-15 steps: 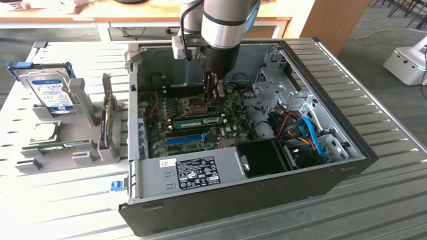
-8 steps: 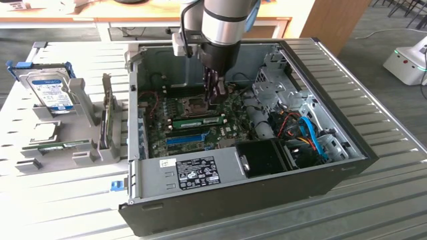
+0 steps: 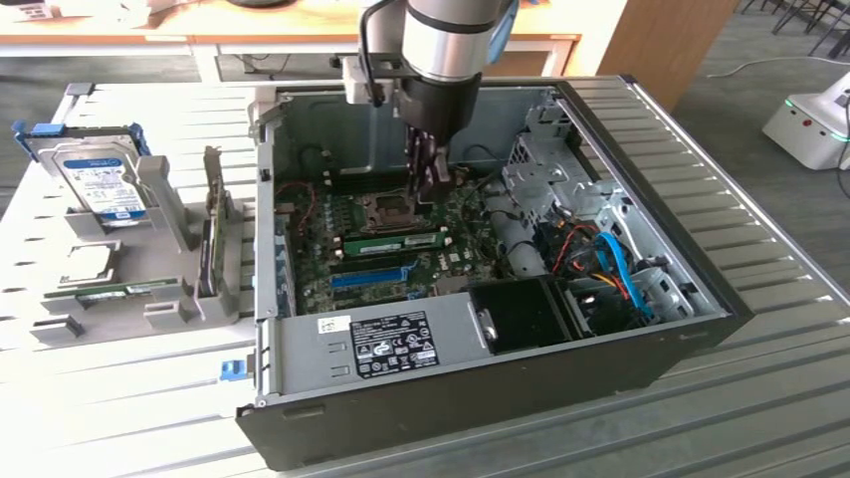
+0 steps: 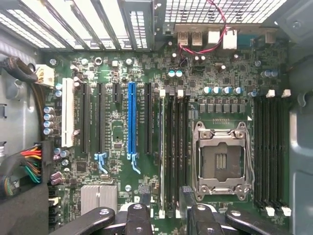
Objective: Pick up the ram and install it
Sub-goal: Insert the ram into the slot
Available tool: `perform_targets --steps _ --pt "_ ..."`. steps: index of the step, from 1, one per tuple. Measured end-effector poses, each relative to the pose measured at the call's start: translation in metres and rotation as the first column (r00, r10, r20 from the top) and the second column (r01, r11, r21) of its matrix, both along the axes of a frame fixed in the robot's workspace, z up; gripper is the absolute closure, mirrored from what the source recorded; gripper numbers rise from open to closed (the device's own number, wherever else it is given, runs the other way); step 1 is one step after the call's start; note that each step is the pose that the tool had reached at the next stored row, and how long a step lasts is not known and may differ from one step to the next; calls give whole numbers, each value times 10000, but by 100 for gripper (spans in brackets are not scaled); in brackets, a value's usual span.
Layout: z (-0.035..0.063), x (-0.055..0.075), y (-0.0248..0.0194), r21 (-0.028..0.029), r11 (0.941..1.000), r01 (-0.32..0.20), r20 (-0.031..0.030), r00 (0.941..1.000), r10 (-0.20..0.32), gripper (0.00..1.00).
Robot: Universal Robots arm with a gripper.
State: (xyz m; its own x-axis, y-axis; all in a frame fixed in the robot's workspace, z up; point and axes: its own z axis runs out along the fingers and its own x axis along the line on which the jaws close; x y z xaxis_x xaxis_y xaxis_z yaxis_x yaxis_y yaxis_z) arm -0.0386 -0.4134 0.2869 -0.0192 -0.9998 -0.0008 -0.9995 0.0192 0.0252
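The ram, a green stick with a pale label, stands in a motherboard slot between the CPU socket and the blue slot strip. My gripper hangs open just above it, holding nothing. In the wrist view the ram appears edge-on as a pale line in the slot, in line with my gripper. The black fingers are spread apart. A second, alike green stick lies in the grey holder at the exterior view's left.
The open black PC case walls in the board; cables and a drive cage crowd the exterior view's right. A hard drive and an upright card stand in the holder. A white machine sits at the far right.
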Motion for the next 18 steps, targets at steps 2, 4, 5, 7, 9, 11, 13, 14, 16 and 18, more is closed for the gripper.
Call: perform_targets --steps 2,4,5,7,9,11,13,14,16,18 --pt "30 1 0 -1 10000 0 -1 10000 0 63" --pt "57 2 0 0 10000 0 0 10000 0 63" --pt "69 2 0 0 10000 0 -1 10000 0 63" --pt "95 3 0 0 10000 0 -1 10000 0 63" --pt "118 4 0 0 10000 0 0 10000 0 63" --pt "139 5 0 -1 10000 0 0 10000 0 63" --pt "162 7 0 0 10000 0 -1 10000 0 63" --pt "174 8 0 0 10000 -1 0 10000 1 63" --pt "201 9 0 0 10000 0 -1 10000 0 63" --pt "230 10 0 -1 10000 0 -1 10000 0 63"
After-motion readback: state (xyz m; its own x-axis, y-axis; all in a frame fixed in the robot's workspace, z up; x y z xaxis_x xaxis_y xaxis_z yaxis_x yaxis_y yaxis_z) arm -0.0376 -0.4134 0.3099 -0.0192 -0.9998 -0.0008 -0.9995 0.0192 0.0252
